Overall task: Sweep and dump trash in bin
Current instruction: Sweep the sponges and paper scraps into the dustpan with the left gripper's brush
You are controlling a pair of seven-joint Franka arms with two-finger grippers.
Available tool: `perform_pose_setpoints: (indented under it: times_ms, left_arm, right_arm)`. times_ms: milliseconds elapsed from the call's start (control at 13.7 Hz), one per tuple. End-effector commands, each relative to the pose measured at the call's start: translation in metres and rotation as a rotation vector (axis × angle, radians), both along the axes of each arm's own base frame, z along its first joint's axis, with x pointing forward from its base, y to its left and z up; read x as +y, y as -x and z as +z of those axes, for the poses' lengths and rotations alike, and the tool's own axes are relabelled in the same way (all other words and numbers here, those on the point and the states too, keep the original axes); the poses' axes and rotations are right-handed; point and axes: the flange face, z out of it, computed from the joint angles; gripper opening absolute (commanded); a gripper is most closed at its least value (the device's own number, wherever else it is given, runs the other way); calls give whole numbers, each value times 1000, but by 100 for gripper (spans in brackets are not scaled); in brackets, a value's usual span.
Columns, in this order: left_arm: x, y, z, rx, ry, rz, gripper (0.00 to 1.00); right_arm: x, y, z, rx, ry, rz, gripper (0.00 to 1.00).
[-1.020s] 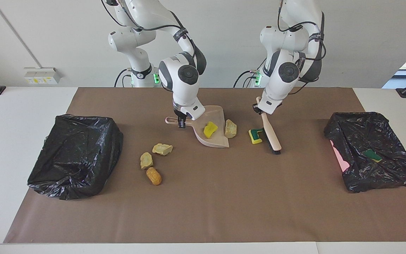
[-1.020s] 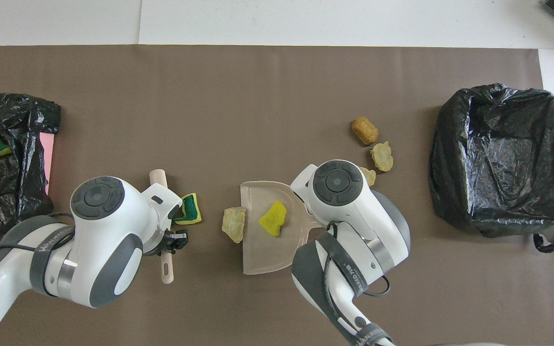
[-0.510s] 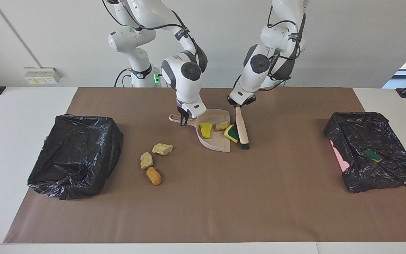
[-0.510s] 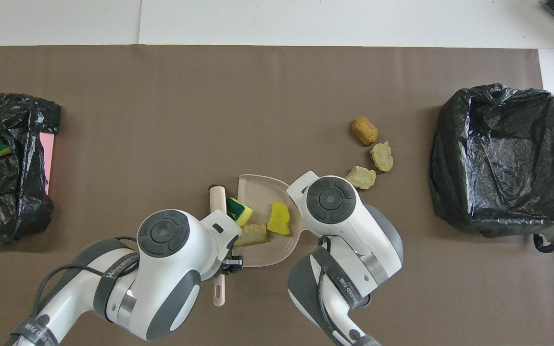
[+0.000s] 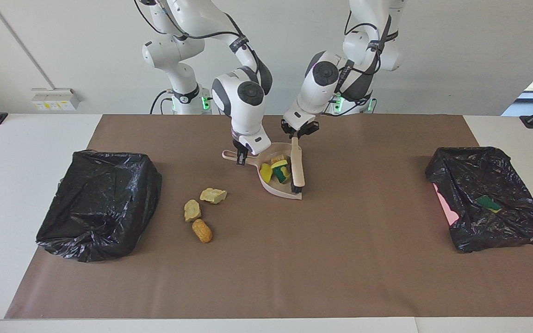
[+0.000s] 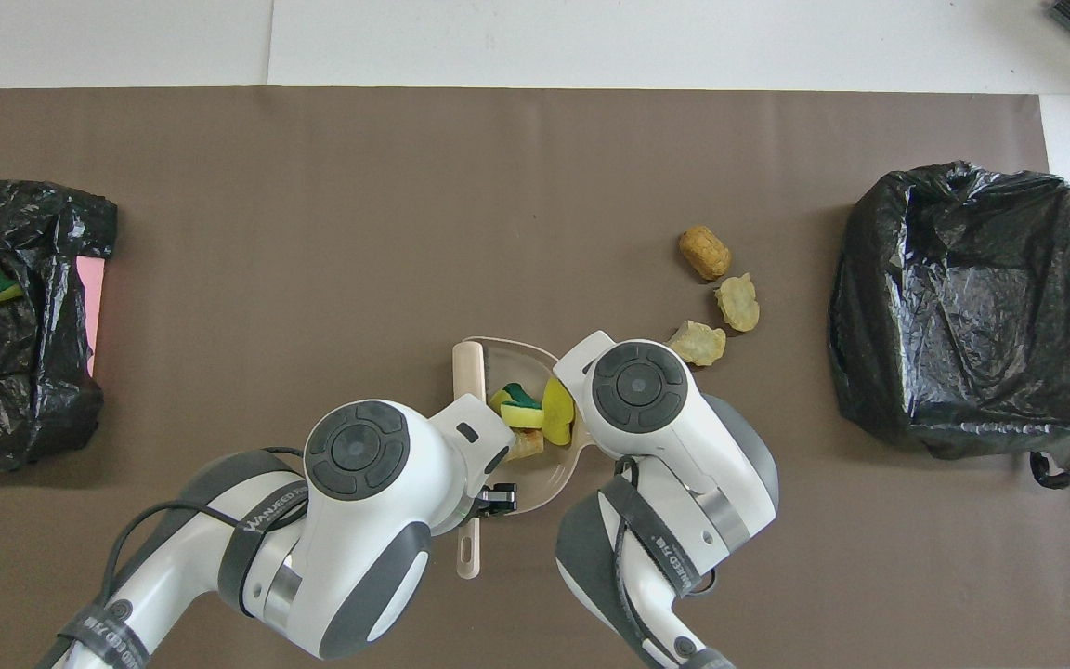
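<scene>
Meanwhile the brown mat (image 5: 266, 277) on the bench lies bare along its edge farther from the robots, between two black-bagged bins (image 5: 97, 203) (image 5: 488, 196) at its ends. The right gripper (image 5: 240, 158) pinches the dustpan (image 5: 289, 190) handle. The left gripper (image 5: 298, 133) is clamped on the brush (image 5: 297, 167), whose long axis points away from the robots, bristles in the pan. Three scraps (image 5: 276, 171) crowd inside the pan; three more (image 5: 199, 210) lie on the mat toward the right arm's end. Only the facing view shows both pairs of jaws; from overhead the right arm covers its own.

High facing camera; steep overhead camera, both sharing table (image 5: 266, 277)
</scene>
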Motion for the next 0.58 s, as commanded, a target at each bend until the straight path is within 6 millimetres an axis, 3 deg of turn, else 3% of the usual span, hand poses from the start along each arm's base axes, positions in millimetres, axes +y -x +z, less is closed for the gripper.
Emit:
perform_pose_setpoints:
  times_ms: [0,73,146,510]
  left_arm:
    - [10,-20,7,-3,0,53,0]
    - [29,-34,8,-20,-18,79,0]
    - [34,-38,7,-35,-40,70,0]
    - [43,-45,8,-63,-73,62,0]
  right_arm:
    - [-9,1,-2,-10,-4,8,0]
    - [-10,0,-3,-13,-9,22,0]
    - [-10,-2,-3,-18,-14,34,0]
    - [-13,-4,-2,-18,-16,37,0]
